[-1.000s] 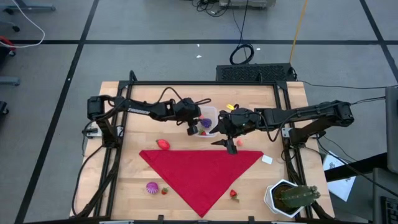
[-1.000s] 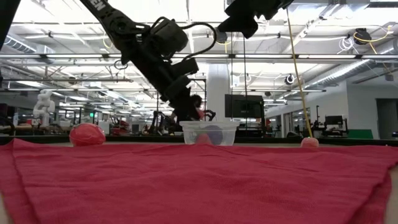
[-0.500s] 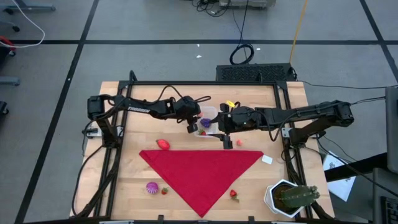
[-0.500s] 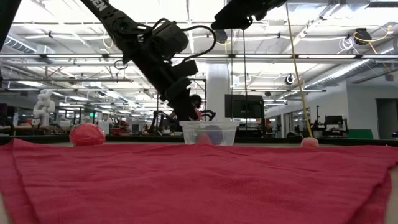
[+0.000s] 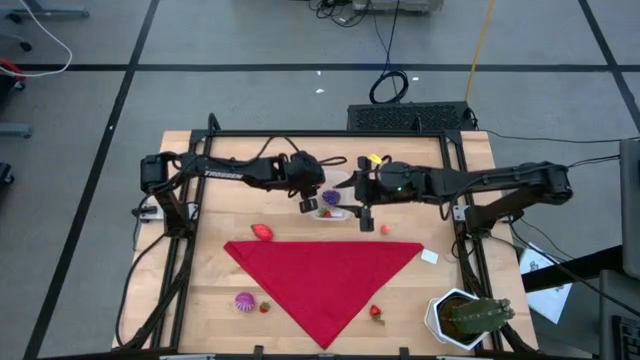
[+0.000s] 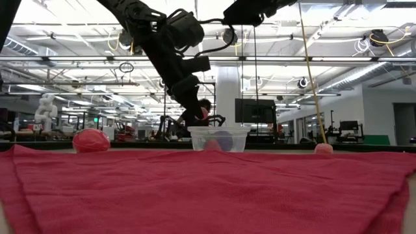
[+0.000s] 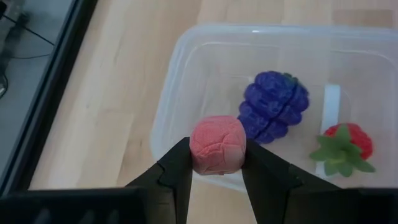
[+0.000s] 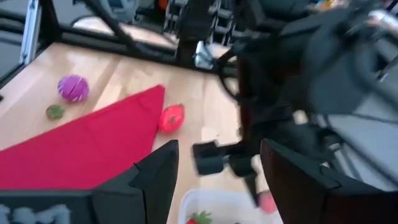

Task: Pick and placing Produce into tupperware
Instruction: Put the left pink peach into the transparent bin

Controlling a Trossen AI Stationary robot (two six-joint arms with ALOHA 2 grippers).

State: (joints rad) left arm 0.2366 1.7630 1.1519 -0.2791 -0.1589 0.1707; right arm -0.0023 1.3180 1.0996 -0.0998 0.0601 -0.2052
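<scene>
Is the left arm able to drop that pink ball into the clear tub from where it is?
Probably yes: the left gripper holds the pink ball at the clear tub's near rim, nothing in between.

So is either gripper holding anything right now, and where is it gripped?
The left gripper pinches a pinkish round fruit by its sides, above the tub's rim. The right gripper is empty.

The wooden worktop (image 5: 200,262) carries a red cloth (image 5: 325,275), a clear tub (image 5: 336,196), a white potted cactus (image 5: 466,317) at one corner, and scattered toy produce: a red piece (image 5: 262,232), a magenta one (image 5: 245,301), a pink one (image 5: 385,229).
</scene>
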